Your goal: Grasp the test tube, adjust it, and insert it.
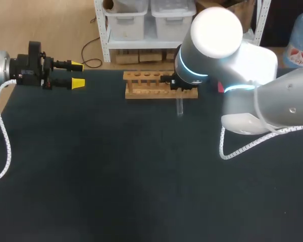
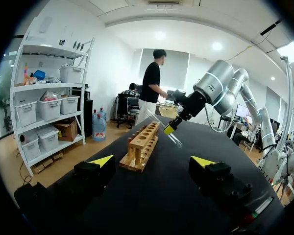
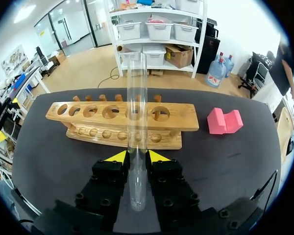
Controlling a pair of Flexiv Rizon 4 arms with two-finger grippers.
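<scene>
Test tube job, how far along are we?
Done: the grasp; the right arm's jaws are shut on the test tube. In hand: the adjusting; the tube hangs tilted in the air beside the wooden rack. Left: the insertion, since the tube is in no hole yet. The left arm's jaws stand open, away from the rack.

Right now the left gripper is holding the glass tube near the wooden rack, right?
No, the right gripper holds the glass tube near the wooden rack, as the right wrist view shows. The left gripper is open and empty.
</scene>
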